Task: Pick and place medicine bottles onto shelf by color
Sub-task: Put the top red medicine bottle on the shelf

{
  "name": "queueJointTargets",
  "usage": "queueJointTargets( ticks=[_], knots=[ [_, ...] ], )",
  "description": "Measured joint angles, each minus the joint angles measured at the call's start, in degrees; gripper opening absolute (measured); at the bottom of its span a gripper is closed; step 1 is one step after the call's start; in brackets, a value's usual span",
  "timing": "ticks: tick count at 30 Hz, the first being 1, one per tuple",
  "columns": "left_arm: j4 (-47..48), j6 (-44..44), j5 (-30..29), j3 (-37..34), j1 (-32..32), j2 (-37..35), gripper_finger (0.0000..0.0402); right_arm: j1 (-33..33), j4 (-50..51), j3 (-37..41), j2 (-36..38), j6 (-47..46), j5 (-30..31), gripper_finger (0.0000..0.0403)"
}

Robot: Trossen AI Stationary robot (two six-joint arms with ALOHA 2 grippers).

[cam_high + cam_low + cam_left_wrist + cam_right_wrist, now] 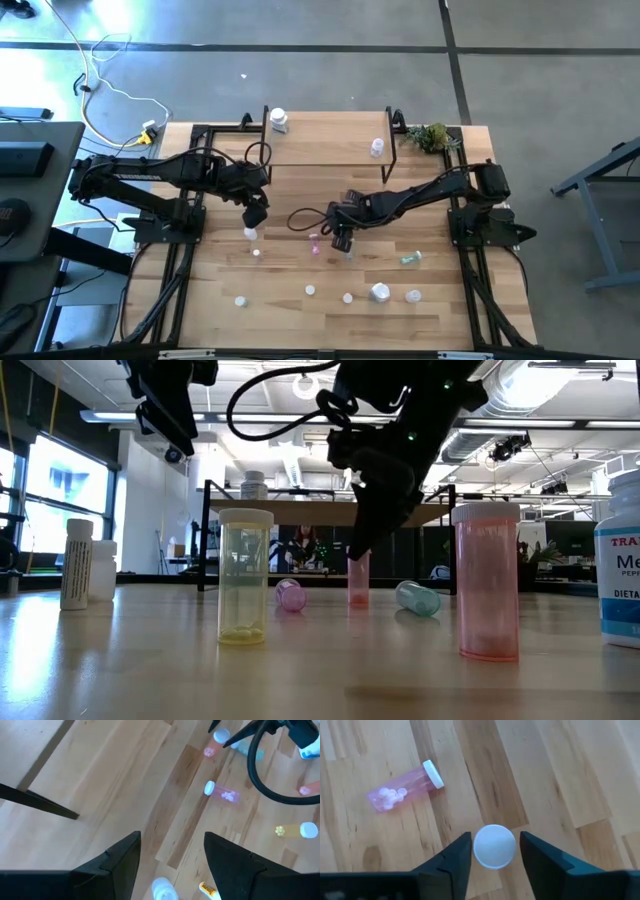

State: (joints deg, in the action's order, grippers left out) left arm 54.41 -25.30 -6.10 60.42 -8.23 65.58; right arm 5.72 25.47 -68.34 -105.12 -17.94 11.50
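— So where is the right gripper (492, 851) now?
— Above the middle of the counter (300, 185). Its fingers (455, 857) stand on both sides of an upright pink bottle (358, 580) with a white cap; if they touch it, I cannot tell. Another pink bottle (405, 786) lies just beside.
— And the left gripper (172, 855)?
— It hangs over a small white bottle (250, 233), fingers apart, holding nothing. The shelf (330, 140) carries two bottles.

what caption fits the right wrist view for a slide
Right gripper fingers straddle an upright white-capped bottle; a pink bottle lies tipped nearby.
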Motion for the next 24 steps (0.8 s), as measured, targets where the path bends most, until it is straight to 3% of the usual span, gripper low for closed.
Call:
queueJointTargets(
  ticks=[9,24],
  knots=[
    [0.0,0.0,-1.7,0.0,0.0,0.0,0.0209,-0.9,0.0,0.0,0.2,0.0,-3.2,0.0087],
    [0.0,0.0,-1.8,0.0,0.0,0.0,0.0209,-2.0,10.4,-11.7,0.6,6.4,-3.0,0.0090]
  ],
)
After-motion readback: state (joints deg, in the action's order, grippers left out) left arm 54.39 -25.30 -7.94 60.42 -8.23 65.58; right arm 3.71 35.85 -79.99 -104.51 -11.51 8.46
